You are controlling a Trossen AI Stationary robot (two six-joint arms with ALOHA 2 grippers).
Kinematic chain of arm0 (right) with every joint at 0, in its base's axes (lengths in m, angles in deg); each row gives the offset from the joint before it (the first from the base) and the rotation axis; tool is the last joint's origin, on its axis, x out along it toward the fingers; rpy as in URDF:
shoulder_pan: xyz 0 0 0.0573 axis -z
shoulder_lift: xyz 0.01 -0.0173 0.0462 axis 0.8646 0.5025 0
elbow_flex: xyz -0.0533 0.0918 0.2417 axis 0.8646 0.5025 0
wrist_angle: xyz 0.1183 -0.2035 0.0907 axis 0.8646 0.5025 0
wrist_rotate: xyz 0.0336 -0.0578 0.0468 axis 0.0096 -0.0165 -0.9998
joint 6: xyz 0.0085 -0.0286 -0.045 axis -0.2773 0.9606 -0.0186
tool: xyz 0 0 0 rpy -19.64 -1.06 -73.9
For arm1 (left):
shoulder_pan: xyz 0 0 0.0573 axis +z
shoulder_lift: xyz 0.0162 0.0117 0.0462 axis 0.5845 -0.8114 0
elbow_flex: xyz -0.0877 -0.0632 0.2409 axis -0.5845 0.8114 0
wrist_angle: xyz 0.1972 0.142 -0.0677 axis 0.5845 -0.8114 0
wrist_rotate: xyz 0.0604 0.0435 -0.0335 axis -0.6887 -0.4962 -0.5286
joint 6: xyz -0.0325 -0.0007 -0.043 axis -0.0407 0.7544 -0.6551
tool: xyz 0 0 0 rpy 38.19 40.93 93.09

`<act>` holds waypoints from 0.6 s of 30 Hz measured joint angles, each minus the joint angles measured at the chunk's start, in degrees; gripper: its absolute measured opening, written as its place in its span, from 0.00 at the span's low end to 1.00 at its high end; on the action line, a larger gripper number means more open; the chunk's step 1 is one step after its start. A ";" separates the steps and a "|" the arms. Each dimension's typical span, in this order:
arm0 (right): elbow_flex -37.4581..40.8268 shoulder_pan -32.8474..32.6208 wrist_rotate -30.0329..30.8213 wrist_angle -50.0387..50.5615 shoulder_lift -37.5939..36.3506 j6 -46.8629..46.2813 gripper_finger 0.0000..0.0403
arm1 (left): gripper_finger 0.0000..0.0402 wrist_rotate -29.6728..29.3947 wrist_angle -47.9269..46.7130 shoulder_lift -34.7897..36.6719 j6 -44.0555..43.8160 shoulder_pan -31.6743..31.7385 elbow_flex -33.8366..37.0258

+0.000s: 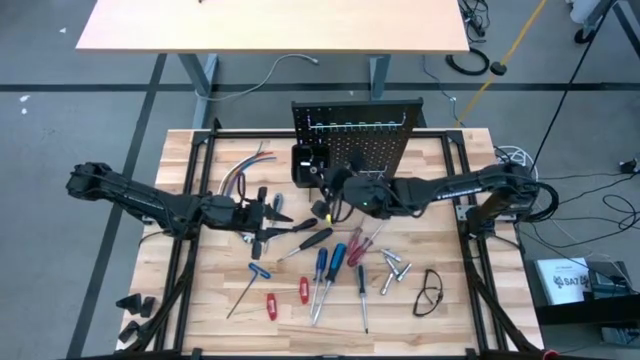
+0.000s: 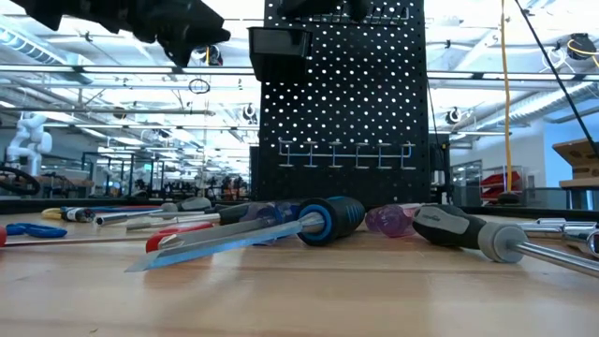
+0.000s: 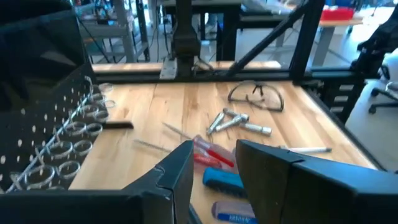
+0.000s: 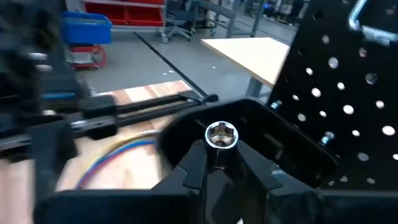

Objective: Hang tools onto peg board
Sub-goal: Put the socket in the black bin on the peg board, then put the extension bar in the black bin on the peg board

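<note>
The black peg board stands upright at the table's far side, with a small black bin on its front left. My right gripper is just in front of the bin and is shut on a small silver socket bit. My left gripper hovers open and empty over the table left of the loose tools; it also shows in the low view. Screwdrivers with blue, red and black handles lie flat on the tabletop. My right gripper pinches the silver bit between its two fingers, on its shaft just below the open hex end. The hex end stands just above the fingers, facing up and back toward the right wrist camera. The bit is lifted clear of the table.
A bundle of coloured wires lies at the far left. Silver sockets and safety glasses lie at the right. A row of metal ring holders runs along the board's front. Black frame rails border the table.
</note>
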 joint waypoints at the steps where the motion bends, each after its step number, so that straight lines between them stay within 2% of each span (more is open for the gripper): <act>1: 0.00 0.47 0.05 0.13 0.30 0.00 0.11 | 0.32 0.00 -0.33 0.00 -0.03 0.00 0.00; 6: 0.00 1.37 0.09 0.37 0.85 0.54 0.15 | 0.32 0.00 -2.39 0.00 -0.45 0.00 0.00; 10: 0.00 1.33 4.34 -0.06 0.58 0.60 0.24 | 0.32 0.46 -2.77 0.00 -0.49 0.00 0.00; 18: 0.00 1.85 4.51 0.31 0.26 0.58 0.40 | 0.32 1.59 -3.16 0.00 -0.95 0.00 0.00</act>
